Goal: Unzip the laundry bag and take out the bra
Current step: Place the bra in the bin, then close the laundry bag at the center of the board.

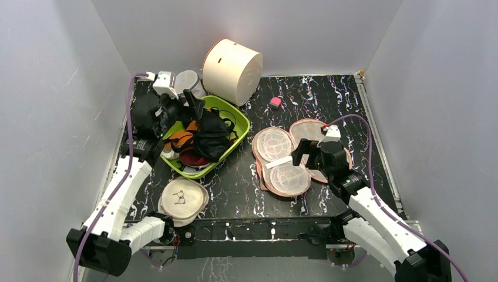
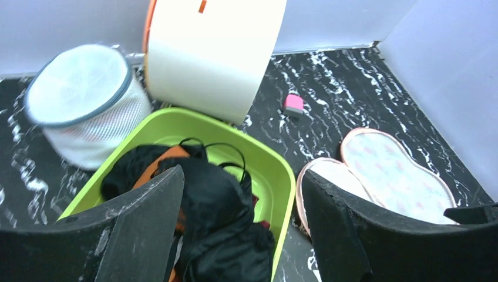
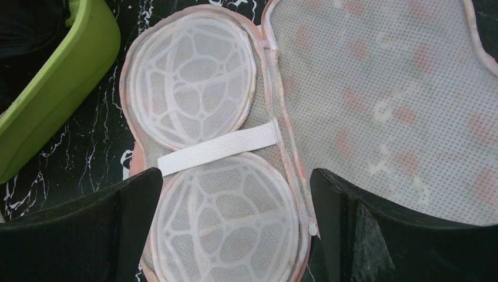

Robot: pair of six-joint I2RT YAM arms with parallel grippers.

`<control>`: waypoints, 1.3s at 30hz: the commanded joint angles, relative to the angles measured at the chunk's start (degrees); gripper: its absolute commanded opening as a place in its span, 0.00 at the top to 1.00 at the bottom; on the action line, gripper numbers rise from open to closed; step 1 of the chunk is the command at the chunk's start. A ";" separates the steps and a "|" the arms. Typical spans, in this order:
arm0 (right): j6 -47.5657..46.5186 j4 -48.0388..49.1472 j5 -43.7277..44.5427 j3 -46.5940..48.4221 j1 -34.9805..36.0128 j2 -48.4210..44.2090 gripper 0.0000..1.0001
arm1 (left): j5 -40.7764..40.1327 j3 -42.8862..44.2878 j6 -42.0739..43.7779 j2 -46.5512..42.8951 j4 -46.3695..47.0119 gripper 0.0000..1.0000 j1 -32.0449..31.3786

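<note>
The left gripper (image 2: 242, 197) hangs with fingers spread above the black bra (image 2: 211, 205), which seems to lie loose in the green bin (image 2: 279, 170), while the right gripper (image 3: 235, 182) gapes over the laundry bag (image 3: 382, 106), spread open on the table (image 1: 235, 188)

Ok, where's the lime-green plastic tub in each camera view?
Top external: lime-green plastic tub, left of centre.
Left wrist: lower centre.
Right wrist: top-left corner.
Shared landmark: the open peach fabric laundry bag, right of the tub in every view.
</note>
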 commanded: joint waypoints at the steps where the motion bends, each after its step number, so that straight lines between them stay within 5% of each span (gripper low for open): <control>1: 3.22 -1.50 0.69 4.87 -0.20 3.78 0.02 | 8.57 0.35 2.41 4.81 11.87 0.28 0.33; 5: 3.52 -6.74 2.19 9.67 -3.04 9.67 0.02 | 10.42 -5.40 7.00 5.61 15.71 0.29 0.32; 13: 6.00 -8.69 -15.62 11.20 -32.92 19.39 0.04 | 11.80 -9.80 2.24 2.14 18.46 0.25 -0.60; 17: 8.25 -7.42 -17.22 10.49 -41.19 22.15 0.11 | 12.96 -9.02 2.73 2.50 17.54 0.25 -1.24; 28: 5.98 -1.14 0.09 10.98 -43.45 27.42 0.09 | 9.27 -9.22 4.56 1.12 16.21 0.23 -1.92; 33: 3.42 3.18 -0.30 11.56 -43.45 30.03 0.26 | 9.63 -9.04 4.12 1.39 16.37 0.22 -2.12; 39: -0.74 7.21 -6.42 11.61 -43.45 34.55 0.34 | 9.85 -9.00 3.97 1.27 16.27 0.22 -2.19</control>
